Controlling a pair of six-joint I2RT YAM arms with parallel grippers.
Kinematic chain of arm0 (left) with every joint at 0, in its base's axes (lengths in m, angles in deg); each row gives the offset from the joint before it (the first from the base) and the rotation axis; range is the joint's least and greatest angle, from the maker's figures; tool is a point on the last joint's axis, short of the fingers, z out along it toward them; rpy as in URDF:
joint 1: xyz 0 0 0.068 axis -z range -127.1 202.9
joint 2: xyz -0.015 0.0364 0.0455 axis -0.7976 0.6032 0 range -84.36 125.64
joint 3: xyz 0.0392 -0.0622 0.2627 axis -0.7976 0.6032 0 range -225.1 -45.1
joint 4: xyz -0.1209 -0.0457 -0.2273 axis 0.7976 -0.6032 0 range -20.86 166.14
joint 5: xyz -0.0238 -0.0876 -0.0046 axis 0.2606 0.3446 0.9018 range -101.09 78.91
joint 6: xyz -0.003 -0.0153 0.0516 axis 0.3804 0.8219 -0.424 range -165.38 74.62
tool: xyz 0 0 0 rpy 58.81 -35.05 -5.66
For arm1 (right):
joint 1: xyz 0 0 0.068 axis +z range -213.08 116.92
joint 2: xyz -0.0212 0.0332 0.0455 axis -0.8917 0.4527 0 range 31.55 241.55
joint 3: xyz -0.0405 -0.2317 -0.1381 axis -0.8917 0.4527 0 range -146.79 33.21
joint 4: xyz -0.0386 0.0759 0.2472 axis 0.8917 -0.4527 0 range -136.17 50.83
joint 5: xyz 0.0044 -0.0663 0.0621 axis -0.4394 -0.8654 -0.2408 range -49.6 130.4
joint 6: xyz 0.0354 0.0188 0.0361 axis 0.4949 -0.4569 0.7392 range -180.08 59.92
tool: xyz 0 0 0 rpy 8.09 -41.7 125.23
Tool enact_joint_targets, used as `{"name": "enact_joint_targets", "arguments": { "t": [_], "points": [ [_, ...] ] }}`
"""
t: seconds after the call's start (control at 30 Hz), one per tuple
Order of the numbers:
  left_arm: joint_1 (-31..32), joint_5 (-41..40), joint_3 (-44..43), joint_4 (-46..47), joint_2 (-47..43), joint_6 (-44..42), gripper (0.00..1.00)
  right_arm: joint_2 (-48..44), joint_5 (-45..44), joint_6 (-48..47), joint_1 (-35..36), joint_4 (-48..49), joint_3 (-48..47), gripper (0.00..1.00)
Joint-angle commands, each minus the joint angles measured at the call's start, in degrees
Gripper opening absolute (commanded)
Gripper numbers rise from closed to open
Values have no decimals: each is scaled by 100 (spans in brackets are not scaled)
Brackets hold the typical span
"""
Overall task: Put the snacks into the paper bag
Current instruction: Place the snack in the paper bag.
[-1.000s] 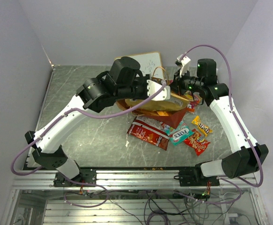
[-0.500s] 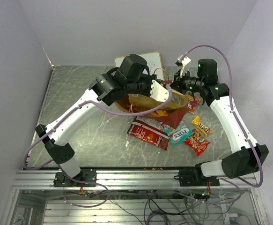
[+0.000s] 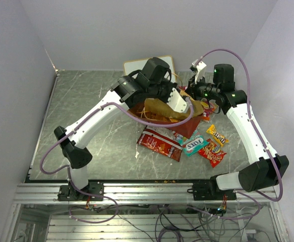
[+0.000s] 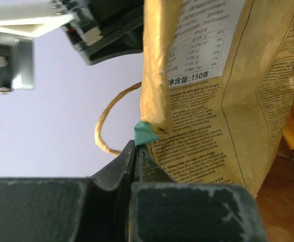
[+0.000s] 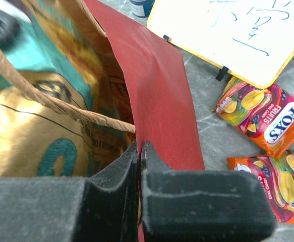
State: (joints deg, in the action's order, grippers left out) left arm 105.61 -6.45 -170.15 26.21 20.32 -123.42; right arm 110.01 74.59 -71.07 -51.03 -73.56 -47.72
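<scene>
My left hand (image 4: 135, 151) is pinched shut on the teal corner of a gold packet (image 4: 212, 111), holding it at the open mouth of the paper bag (image 3: 188, 127), which lies on the surface (image 3: 86, 116); my right hand (image 5: 139, 151) is clamped tight on the bag's red wall; nearer me lie a long red chip bag (image 3: 159, 143), a teal packet (image 3: 193, 144), an orange packet (image 3: 212, 154) and a yellow packet (image 3: 217, 135).

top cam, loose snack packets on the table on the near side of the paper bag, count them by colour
red chip bag: 1
teal packet: 1
yellow packet: 1
orange packet: 1
total: 4
</scene>
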Motion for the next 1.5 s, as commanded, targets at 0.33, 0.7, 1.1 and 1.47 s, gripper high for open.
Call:
{"name": "enact_joint_targets", "arguments": {
  "t": [0.33, 0.7, 1.1, 1.47],
  "points": [
    [-314, -104, 998, 387, -403, -652, 7, -23, 340, 175, -147, 173, -20, 0],
    [-382, 271, 1915, 472, -721, -89, 7, -51, 296, 166, -212, 171, -26, 0],
    [-520, 2212, 1805, -696, -808, -656, 7, -24, 385, 202, -255, 94, -167, 0],
    [-516, 1777, 1745, -715, -976, -81, 31, -197, 393, 184, -301, 133, -36, 0]
  ]
}}
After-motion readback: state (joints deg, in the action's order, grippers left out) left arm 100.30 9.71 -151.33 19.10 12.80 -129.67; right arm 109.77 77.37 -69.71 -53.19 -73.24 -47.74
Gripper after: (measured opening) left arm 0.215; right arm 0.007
